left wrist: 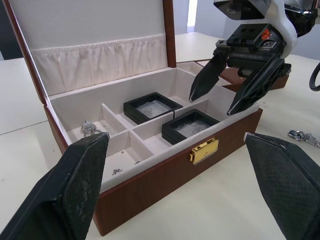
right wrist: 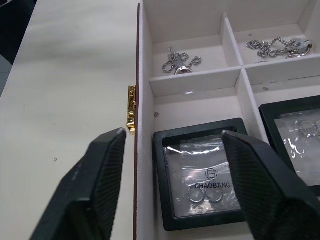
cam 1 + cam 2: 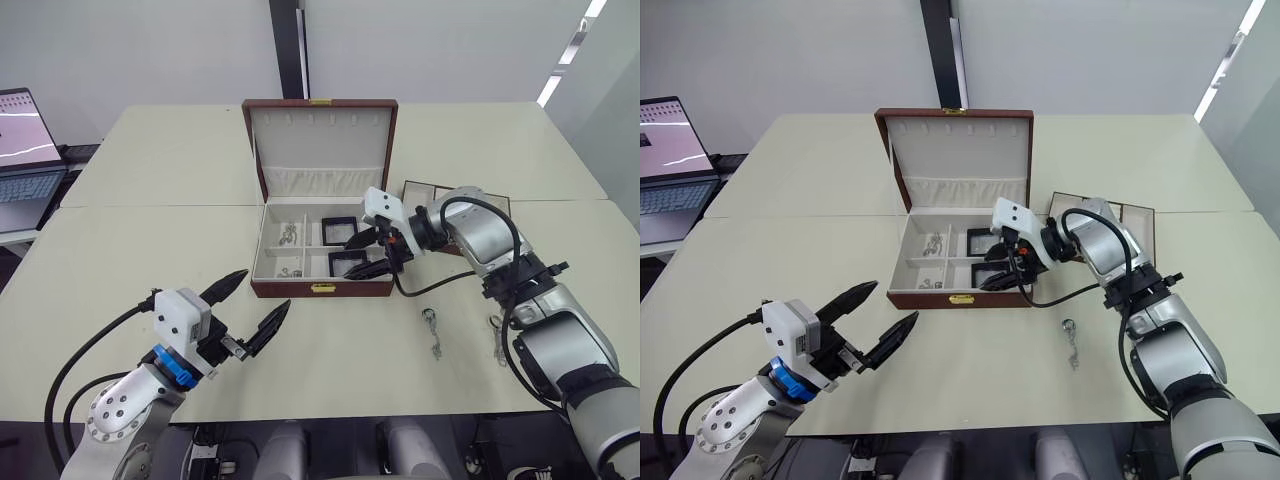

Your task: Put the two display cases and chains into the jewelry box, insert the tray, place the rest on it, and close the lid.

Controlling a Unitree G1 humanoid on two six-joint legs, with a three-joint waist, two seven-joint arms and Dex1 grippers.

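Jewelry box (image 3: 322, 288): reddish-brown wood, cream-lined divided compartments, gold front clasp; stands mid-table.
Lid (image 3: 320, 140): raised upright at the rear, gathered pocket along its lower edge.
Display cases: two black-framed squares with clear windows; rear case (image 1: 152, 107) and front case (image 1: 192, 126) lie flat in the right-hand compartments.
Chains in box (image 2: 181, 62): silver links in the two left-hand compartments.
Loose chain (image 3: 432, 326): on the table, right of the box.
Tray (image 3: 1135, 216): behind the right arm, partly hidden.
Right gripper (image 3: 372, 253): fingers spread, empty, just above the front case at the box's right front corner.
Left gripper (image 3: 250, 305): fingers spread, empty, in front of the box, well apart from it.
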